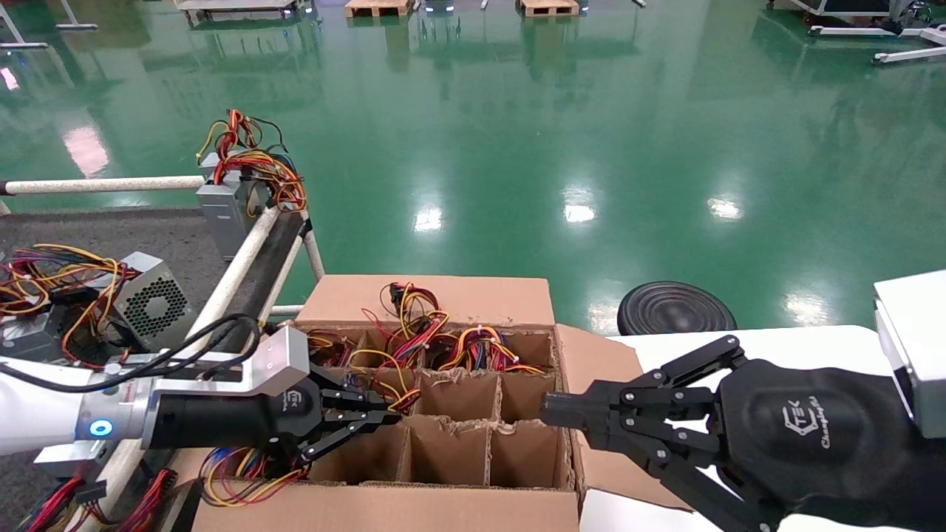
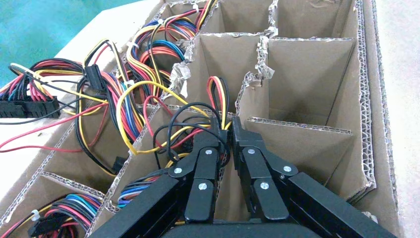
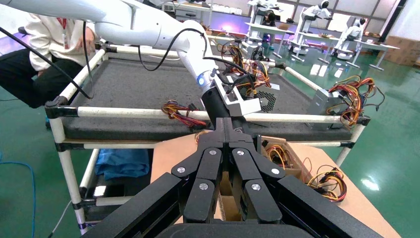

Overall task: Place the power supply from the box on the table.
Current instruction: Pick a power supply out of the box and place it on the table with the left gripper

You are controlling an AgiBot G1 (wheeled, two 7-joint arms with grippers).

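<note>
Left end effector (image 1: 395, 415) sits over the box (image 1: 443, 510), its fingers clenched on a loop of red, yellow and black wires (image 2: 218, 96) that rises from a cell on the left side of the grid. My right end effector (image 1: 550, 411) hovers at the box's right wall with its fingers pressed together, grasping nothing.

I can't see the power supply itself; I judge its metal case is down in that cell, under the wire bundle. A steel case like the ones already on the desk (image 1: 185, 236) to the left should be heavy and rigid, with smooth sides that could slip. The wires are soft and springy, so hauling by them risks straining the leads or snagging on the dividers (image 1: 458, 421), whose corrugated edges look torn and ragged. I'd rather grip the case's rim once it clears the cell. The desk surface looks rough and felt-like, edged with white tube rails (image 1: 244, 258).
</note>
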